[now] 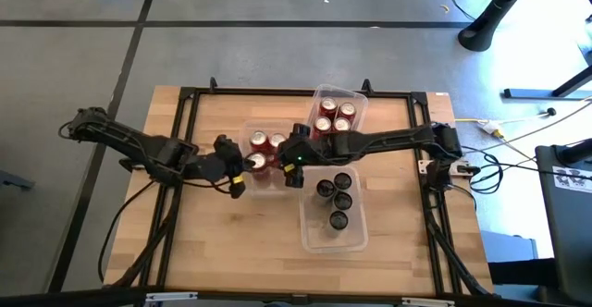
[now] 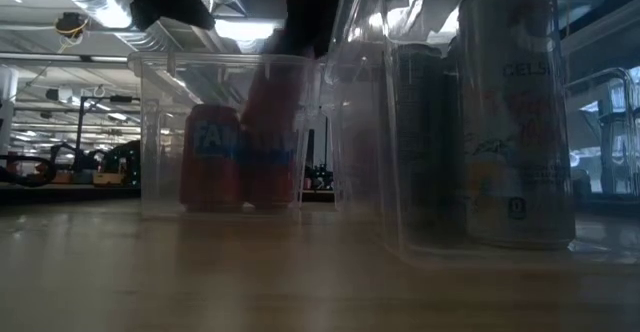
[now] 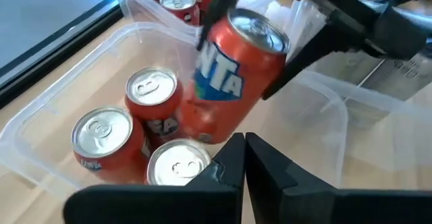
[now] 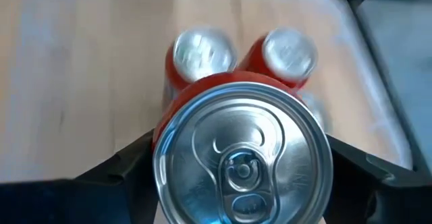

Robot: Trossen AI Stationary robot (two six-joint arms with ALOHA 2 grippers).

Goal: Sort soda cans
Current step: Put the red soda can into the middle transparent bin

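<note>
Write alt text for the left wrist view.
The right pincer holds a tilted orange soda can over a clear bin with three upright cans. The left pincer, shut, shows below.

One camera looks straight down from above; one sits at tabletop level, close against the clear plastic bins (image 2: 230,137). Both wrist cameras closely share the tilted orange soda can (image 3: 233,75) between the right claw's (image 4: 239,160) fingers.
</note>
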